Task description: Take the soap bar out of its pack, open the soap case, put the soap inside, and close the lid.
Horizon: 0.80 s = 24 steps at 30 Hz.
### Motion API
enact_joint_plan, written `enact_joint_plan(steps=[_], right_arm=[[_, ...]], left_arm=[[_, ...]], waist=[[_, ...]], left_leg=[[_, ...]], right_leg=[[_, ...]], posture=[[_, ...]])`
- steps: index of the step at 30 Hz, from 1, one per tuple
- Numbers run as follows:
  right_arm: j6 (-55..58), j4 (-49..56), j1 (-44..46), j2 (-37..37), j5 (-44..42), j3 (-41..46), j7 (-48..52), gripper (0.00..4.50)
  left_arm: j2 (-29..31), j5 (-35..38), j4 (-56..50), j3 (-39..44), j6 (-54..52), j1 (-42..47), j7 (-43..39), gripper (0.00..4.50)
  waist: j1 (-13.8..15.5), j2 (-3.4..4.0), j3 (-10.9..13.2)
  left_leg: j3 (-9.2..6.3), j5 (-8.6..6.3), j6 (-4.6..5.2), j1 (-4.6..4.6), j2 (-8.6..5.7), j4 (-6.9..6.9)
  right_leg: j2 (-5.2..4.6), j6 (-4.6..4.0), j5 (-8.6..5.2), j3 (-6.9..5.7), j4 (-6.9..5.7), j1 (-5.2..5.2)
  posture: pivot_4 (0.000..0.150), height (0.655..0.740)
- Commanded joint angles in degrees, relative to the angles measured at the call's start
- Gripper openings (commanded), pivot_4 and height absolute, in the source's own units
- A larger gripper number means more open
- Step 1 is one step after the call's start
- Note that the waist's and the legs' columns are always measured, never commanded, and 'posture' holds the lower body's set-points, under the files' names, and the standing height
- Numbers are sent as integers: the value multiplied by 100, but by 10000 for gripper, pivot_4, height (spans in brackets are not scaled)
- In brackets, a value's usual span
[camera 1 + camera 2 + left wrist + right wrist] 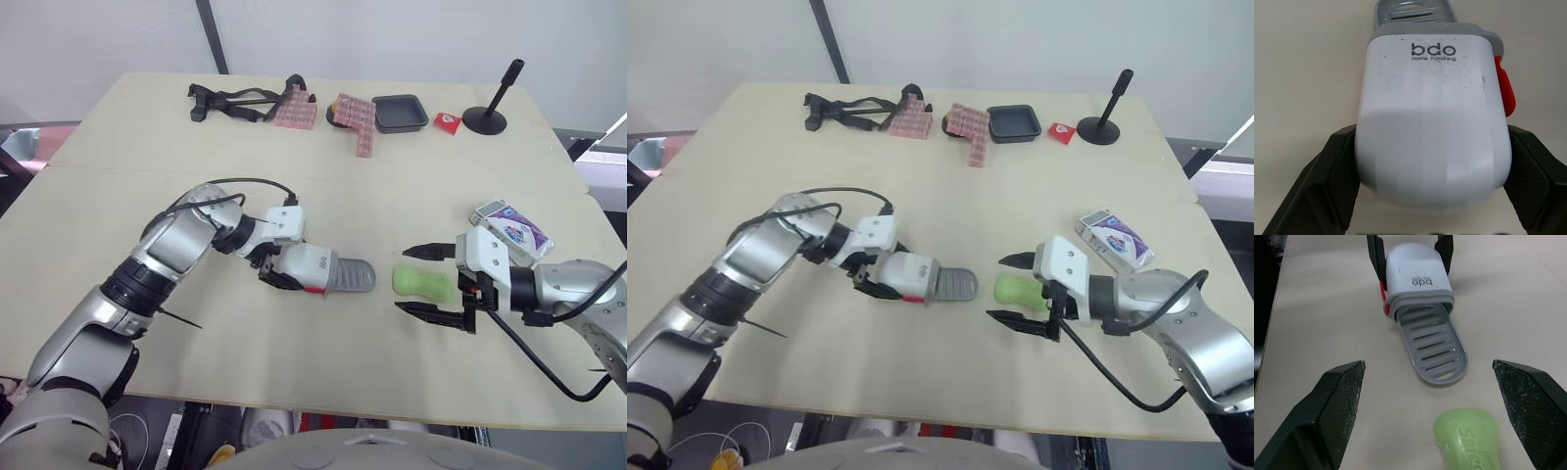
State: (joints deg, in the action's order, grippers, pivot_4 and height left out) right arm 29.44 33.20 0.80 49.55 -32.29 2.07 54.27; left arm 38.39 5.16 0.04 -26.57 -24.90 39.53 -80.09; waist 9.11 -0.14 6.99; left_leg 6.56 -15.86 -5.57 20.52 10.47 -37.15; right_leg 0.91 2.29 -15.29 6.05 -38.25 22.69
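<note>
Clamping the white soap case (312, 266) with left fingers (1334, 183), grey tray (353, 276) slid out rightward; straddling the green soap bar (423, 282) with right fingers (1337, 404) spread open.

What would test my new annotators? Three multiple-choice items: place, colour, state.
1. Where is the soap bar? A. in the black dish B. on the table between the fingers of the right gripper C. in its pack
2. What colour is the side tab on the soap case? A. red B. blue C. yellow
3. How is the soap case? A. shut B. grey tray slid out C. upside down
Answers: B, bar lies bare between open fingers; A, red tab on white case; B, slatted tray juts out.
</note>
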Motion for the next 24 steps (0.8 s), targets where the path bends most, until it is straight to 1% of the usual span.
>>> enact_joint_plan(steps=[1,10,12,16,18,22,24], right_arm=[[-53,84,96,12,1,28,61,44844],[-1,89,113,54,-47,-2,150,44844],[13,94,120,66,-66,22,179,44844],[71,114,132,62,-104,52,172,44844],[84,118,129,47,-96,44,149,44844],[150,170,127,45,-144,68,116,44844],[178,148,147,65,-157,85,126,44844]], left_arm=[[173,92,-40,319,181,-71,2,34737],[497,91,174,577,624,-258,-118,34737],[576,181,180,695,751,-339,-165,34737],[496,403,563,1097,1283,-547,-25,34737],[486,544,746,1253,1355,-661,-69,34737],[493,567,1110,1381,1805,-824,-131,34737],[417,429,1338,1362,2316,-872,-73,34737]], waist=[[-1,0,0],[-5,0,0],[-4,0,0],[1,0,0],[-2,0,0],[-1,0,0],[5,0,0]], left_leg=[[0,0,0,0,0,0],[0,0,0,0,0,1],[0,0,0,0,0,2],[0,0,0,0,1,2],[0,0,0,-1,0,2],[0,0,0,-1,0,2],[0,0,0,0,0,2]], right_leg=[[0,0,0,-1,0,0],[-1,0,0,-1,2,0],[0,0,0,-2,2,0],[0,0,0,-3,2,1],[0,0,0,-2,1,0],[0,0,0,-3,2,1],[0,0,0,-3,3,1]], posture=[[1500,7400],[1500,7400],[1500,7400],[1500,7400],[1500,7400],[1500,7400],[1500,7400]])
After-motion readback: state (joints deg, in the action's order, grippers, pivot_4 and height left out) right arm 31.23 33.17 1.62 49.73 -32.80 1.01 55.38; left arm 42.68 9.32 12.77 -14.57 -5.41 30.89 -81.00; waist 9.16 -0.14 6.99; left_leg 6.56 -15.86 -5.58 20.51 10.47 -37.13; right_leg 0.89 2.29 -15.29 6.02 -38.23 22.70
